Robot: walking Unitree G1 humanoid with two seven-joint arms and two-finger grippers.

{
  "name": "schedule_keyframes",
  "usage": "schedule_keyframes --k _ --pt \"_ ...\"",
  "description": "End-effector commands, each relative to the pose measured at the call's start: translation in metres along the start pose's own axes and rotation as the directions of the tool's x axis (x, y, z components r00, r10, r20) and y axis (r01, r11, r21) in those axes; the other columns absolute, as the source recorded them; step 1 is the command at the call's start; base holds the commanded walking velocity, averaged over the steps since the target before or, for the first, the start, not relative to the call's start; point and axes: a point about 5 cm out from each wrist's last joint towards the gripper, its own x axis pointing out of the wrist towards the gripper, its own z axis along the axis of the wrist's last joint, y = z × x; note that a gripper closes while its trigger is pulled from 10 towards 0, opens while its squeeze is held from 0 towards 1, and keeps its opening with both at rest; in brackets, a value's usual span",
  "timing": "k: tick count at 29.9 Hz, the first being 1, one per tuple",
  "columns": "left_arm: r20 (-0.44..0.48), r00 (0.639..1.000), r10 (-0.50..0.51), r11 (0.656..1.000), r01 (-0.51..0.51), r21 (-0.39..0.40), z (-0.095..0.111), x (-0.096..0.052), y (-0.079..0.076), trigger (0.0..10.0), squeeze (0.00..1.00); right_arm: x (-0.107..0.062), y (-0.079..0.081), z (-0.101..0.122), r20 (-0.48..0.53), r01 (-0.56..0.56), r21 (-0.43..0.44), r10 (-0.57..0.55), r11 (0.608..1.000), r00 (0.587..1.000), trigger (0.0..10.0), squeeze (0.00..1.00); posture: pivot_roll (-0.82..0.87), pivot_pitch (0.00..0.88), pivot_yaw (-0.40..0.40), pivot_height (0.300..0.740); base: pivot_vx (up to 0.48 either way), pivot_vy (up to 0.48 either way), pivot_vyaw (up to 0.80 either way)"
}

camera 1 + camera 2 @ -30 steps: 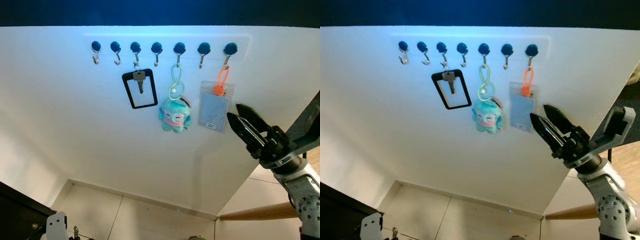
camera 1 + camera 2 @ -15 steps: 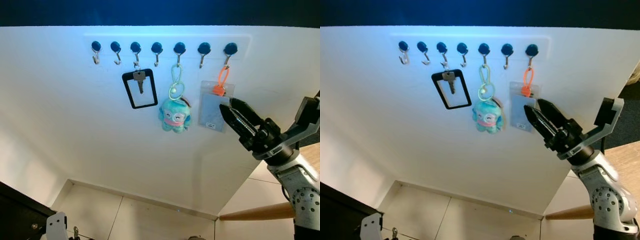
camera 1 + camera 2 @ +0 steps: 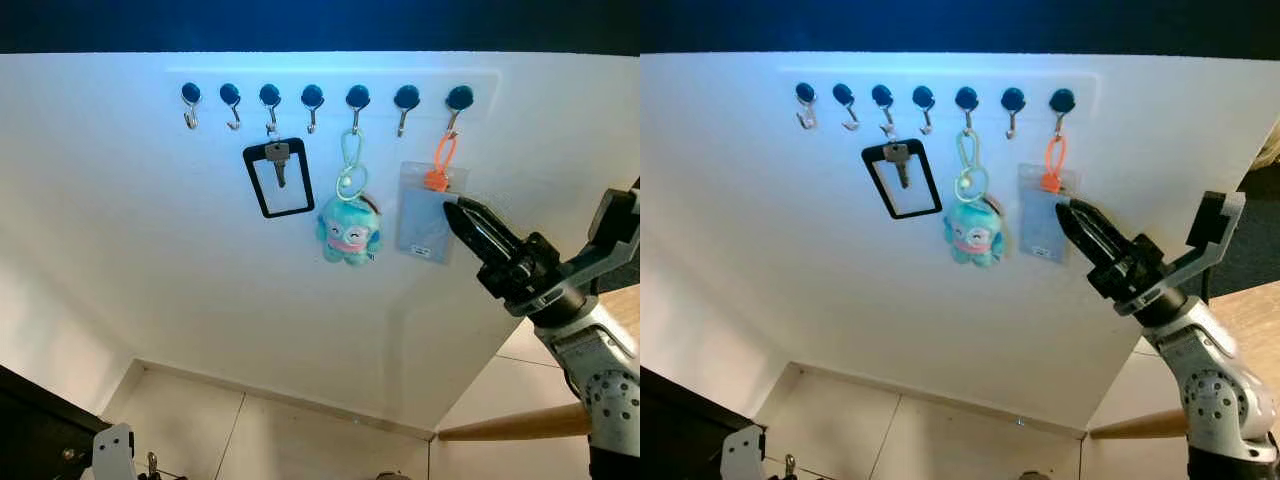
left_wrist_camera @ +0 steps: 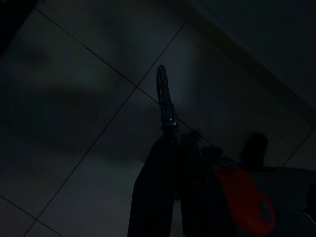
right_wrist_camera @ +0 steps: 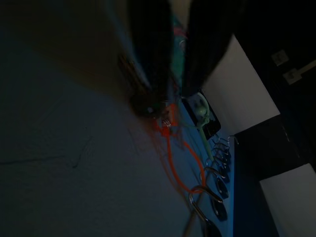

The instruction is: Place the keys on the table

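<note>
Keys here amount to a single silver key (image 3: 279, 160) hanging inside a black rectangular frame (image 3: 279, 179) from the third hook (image 3: 270, 98) of a seven-hook row on the white wall (image 3: 150, 250), well off to the left of our right gripper (image 3: 452, 207) and a little higher than its fingertips. We have that gripper raised against the wall, its two black fingers drawn close together with the tips at the upper right corner of a clear card holder (image 3: 427, 212); we cannot tell whether they pinch it. The holder's orange loop (image 3: 443, 160) rises from just above the tips to the last hook (image 3: 459, 100). Just beyond the holder, further left of the gripper, hangs a teal plush toy (image 3: 349, 229) on a pale green ring (image 3: 352, 166). Our left gripper (image 4: 163, 94) holds a metal clasp over dark floor tiles (image 4: 74, 123), its fingers narrow.
</note>
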Motion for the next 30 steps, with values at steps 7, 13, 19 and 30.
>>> schedule_keyframes --k 7,13,19,30 --pt "-0.006 1.000 0.001 1.000 -0.001 -0.001 -0.002 0.000 -0.001 10.0 0.00 0.003 0.001 -0.009 -0.091 -0.006 -0.022 0.004 1.000 0.996 0.0 0.00 -0.17 0.062 0.092 0.740 0.000 0.000 0.00" --pt "-0.007 1.000 0.000 1.000 0.000 0.002 -0.002 0.001 -0.002 10.0 0.00 0.006 0.004 -0.007 -0.075 -0.040 -0.019 0.039 0.999 0.996 0.0 0.00 -0.17 0.057 0.093 0.740 0.000 0.000 0.00" --pt "-0.007 1.000 -0.001 1.000 0.001 0.003 -0.001 0.001 -0.002 10.0 0.00 0.008 0.011 0.003 0.005 -0.091 0.005 0.091 0.996 0.996 0.0 0.00 -0.17 0.058 0.095 0.740 0.000 0.000 0.00" --pt "-0.012 1.000 -0.003 1.000 0.003 0.006 -0.002 0.000 -0.002 10.0 0.00 0.007 0.020 0.013 0.070 -0.149 0.016 0.147 0.989 0.987 0.0 0.00 -0.17 0.061 0.097 0.740 0.000 0.000 0.00"
